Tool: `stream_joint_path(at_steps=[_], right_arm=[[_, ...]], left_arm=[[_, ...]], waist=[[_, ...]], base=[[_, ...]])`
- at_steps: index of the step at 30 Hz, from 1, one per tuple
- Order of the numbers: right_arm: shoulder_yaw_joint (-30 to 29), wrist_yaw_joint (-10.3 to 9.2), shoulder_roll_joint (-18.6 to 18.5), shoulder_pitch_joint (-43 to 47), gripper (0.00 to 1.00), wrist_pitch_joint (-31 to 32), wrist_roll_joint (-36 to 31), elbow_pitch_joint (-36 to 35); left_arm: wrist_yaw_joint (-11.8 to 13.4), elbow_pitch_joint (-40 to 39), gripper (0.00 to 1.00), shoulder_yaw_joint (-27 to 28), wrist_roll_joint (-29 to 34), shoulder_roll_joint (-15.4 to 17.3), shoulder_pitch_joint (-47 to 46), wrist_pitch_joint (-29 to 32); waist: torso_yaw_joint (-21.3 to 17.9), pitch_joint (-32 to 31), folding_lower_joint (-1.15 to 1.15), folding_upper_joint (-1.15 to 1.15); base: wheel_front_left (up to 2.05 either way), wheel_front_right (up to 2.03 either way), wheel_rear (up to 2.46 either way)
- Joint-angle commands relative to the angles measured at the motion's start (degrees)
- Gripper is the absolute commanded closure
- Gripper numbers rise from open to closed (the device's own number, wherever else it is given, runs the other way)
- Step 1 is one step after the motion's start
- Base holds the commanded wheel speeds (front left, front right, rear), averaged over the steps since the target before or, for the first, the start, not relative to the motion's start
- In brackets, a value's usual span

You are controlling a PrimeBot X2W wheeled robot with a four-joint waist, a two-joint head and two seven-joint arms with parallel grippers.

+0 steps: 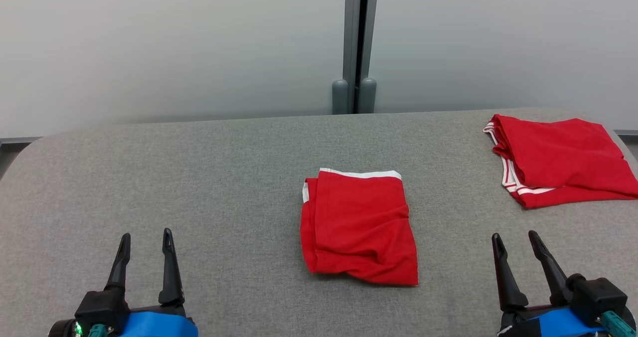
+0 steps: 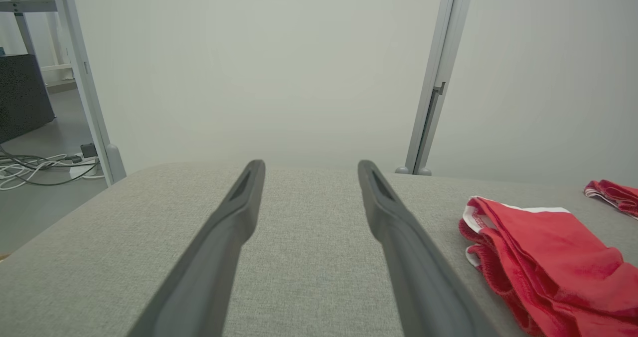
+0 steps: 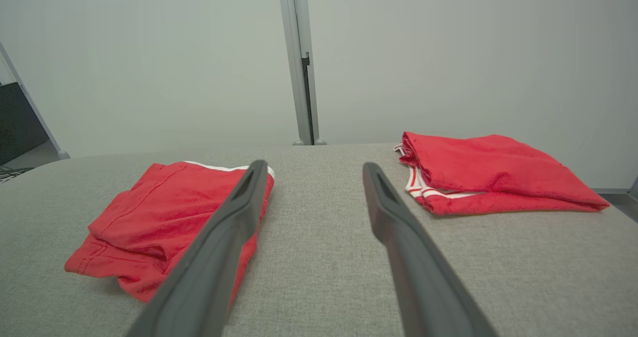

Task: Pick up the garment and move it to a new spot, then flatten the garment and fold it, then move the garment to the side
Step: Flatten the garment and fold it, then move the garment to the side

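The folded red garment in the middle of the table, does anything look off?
Slightly: the garment is folded, but its near edge is bunched, wrinkled and slanted rather than straight on the table. Nothing looks torn or spilled.

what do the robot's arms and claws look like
Each claw has two long, dark grey fingers tapering to a narrow tip, with a slot-like recess near the end. In the head view the left claw and right claw are mounted on black blocks with a blue wrist band and a teal connector. A small green light glows by the left one.
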Motion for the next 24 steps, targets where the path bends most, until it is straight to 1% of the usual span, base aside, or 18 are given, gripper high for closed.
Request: stream_joint_path(at_steps=[1, 8, 12, 18, 24], right_arm=[[-0.2, 0.03, 0.1, 0.5, 0.0, 0.1, -0.3, 0.0], [-0.6, 0.03, 0.4, 0.3, 0.0, 0.0, 0.2, 0.4], [-1.1, 0.03, 0.6, -2.3, 0.0, 0.0, 0.0, 0.5], [0.5, 0.03, -0.4, -9.1, 0.0, 2.2, 0.2, 1.3], [3.5, 0.03, -1.9, -17.1, 0.0, 5.6, 0.4, 6.0]], left_arm=[[0.0, 0.0, 0.0, 0.2, -0.2, 0.2, -0.1, -0.1], [0.2, 0.0, 0.0, 0.4, -0.3, 0.3, 0.1, -0.1], [0.0, 0.0, 0.0, 0.1, -0.4, 0.2, -0.5, -0.1], [-0.4, -0.3, 0.0, -0.7, -0.1, 0.2, -2.2, -0.1], [-0.3, -0.1, 0.0, -1.3, -0.3, 0.1, -3.7, -0.1]], waist=[[0.0, 0.0, 0.0, 0.0], [-0.1, 0.2, 0.0, 0.0], [0.3, 0.7, 0.0, 0.0], [1.7, 3.3, 0.0, 0.0], [3.6, 6.1, 0.0, 0.0]], base=[[0.0, 0.0, 0.0], [0.0, 0.0, 0.0], [0.0, 0.0, 0.0], [0.0, 0.0, 0.0], [0.0, 0.0, 0.0]])
